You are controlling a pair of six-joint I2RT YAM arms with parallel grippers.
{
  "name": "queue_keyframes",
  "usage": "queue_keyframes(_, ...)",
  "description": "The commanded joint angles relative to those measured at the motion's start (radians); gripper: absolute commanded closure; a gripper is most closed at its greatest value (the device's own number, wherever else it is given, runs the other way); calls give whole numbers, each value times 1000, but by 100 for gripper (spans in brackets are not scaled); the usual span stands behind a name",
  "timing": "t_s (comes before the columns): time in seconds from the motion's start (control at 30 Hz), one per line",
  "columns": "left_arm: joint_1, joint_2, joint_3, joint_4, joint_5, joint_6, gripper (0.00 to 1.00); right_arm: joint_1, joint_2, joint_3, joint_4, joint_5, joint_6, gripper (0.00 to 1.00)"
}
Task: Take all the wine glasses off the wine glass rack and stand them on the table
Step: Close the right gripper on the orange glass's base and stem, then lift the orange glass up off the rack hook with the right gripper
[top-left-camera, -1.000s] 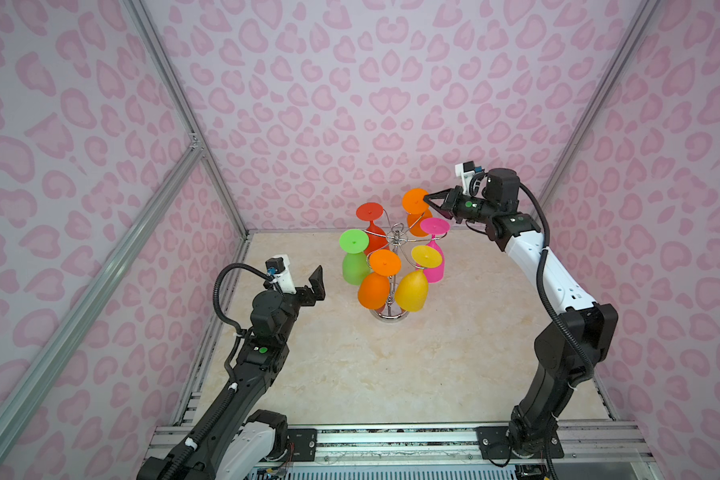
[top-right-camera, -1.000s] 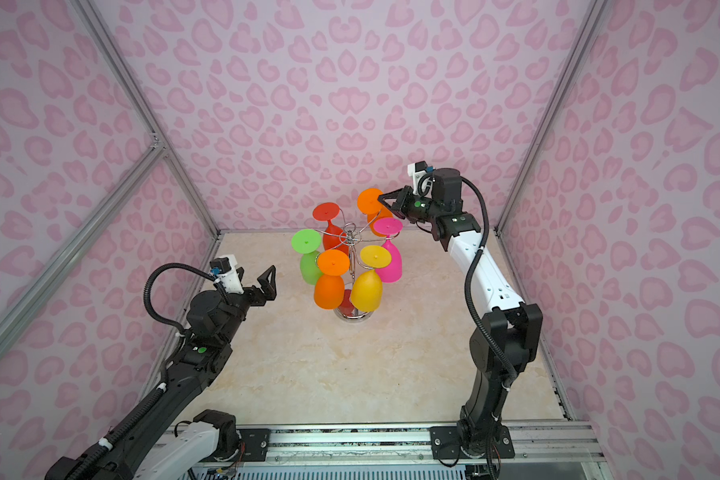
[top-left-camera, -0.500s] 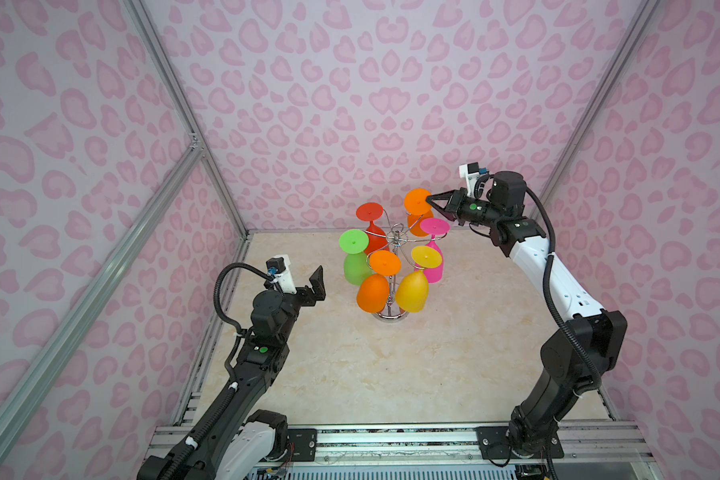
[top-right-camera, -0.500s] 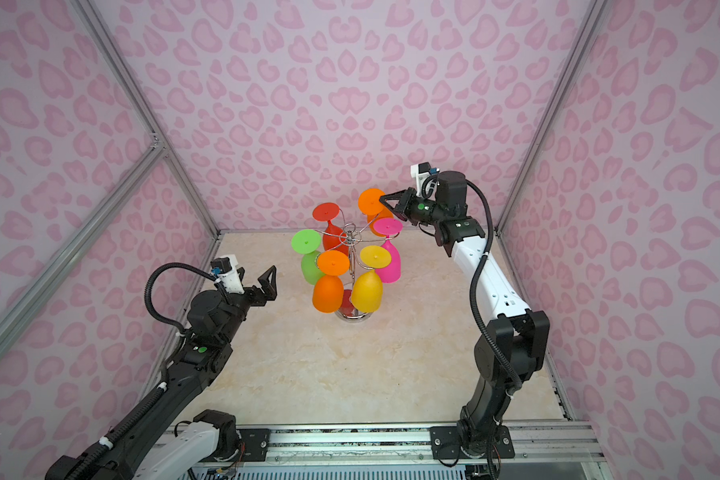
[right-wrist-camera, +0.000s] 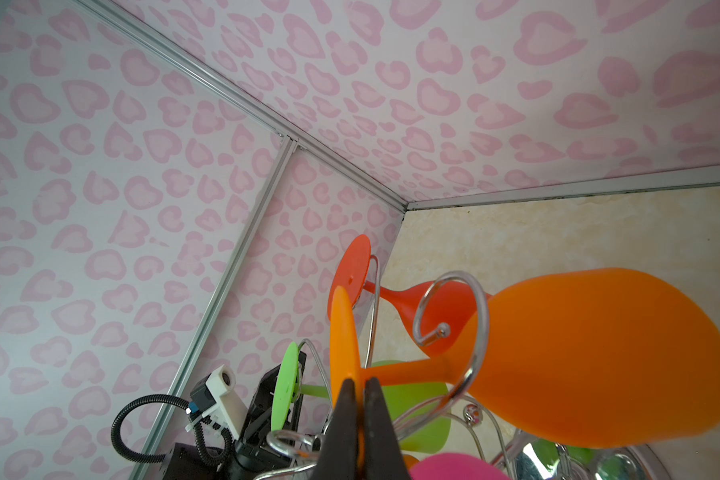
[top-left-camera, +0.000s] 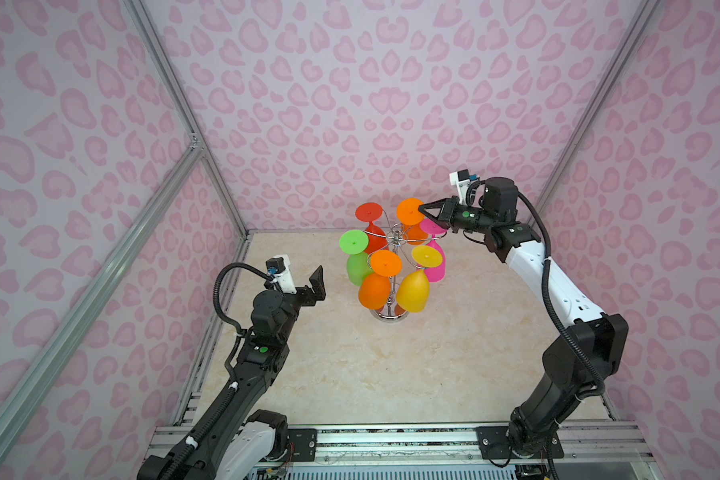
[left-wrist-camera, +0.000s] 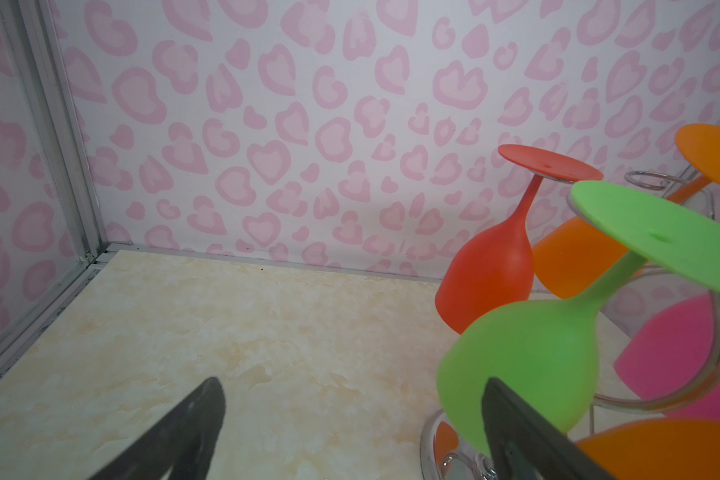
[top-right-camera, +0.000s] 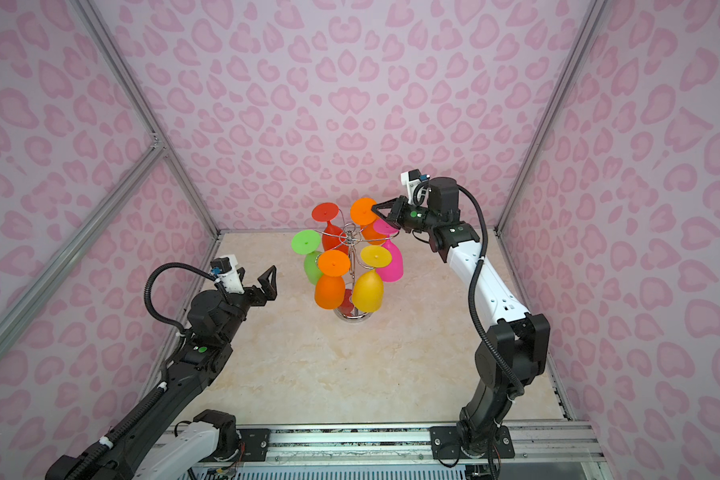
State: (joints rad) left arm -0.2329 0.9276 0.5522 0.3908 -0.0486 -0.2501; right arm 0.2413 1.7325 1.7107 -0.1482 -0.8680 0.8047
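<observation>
The wine glass rack [top-left-camera: 398, 240] [top-right-camera: 351, 232] is a chrome wire stand at the back middle of the floor, with several coloured wine glasses hanging upside down. My right gripper [top-left-camera: 422, 208] [top-right-camera: 377, 207] [right-wrist-camera: 360, 384] is shut on the rim of the foot of the rear orange wine glass [top-left-camera: 409, 212] [top-right-camera: 363, 211] [right-wrist-camera: 599, 357]. That glass's stem lies within a curled wire hook [right-wrist-camera: 454, 316]. My left gripper [top-left-camera: 314, 284] [top-right-camera: 262, 286] [left-wrist-camera: 352, 388] is open and empty, a little left of the green glass [top-left-camera: 354, 266] [left-wrist-camera: 528, 357].
Pink patterned walls with aluminium posts close in the cell on three sides. The rack's round mirrored base [top-left-camera: 389, 315] stands on the marble-look floor [top-left-camera: 371, 374]. Red [top-left-camera: 368, 212], yellow [top-left-camera: 412, 291], pink [top-left-camera: 435, 266] and another orange glass [top-left-camera: 375, 289] crowd the rack.
The right arm has shifted slightly, and the pinched orange foot sits a little lower in the top views. Its gripper stays shut. The left arm has not moved.
</observation>
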Motion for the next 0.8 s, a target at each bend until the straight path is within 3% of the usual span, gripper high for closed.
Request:
queue_keyframes(0.0,1,5,4,8,9,-3,2,9,9,10,19,-3,-4,100)
queue_keyframes(0.47,-1,4,3,3,6,5,2,45,148,195,-5,-3,25,100)
queue_keyframes(0.77,1,8,-2,6,10,4,2,46,132,183,-12,3,14,100)
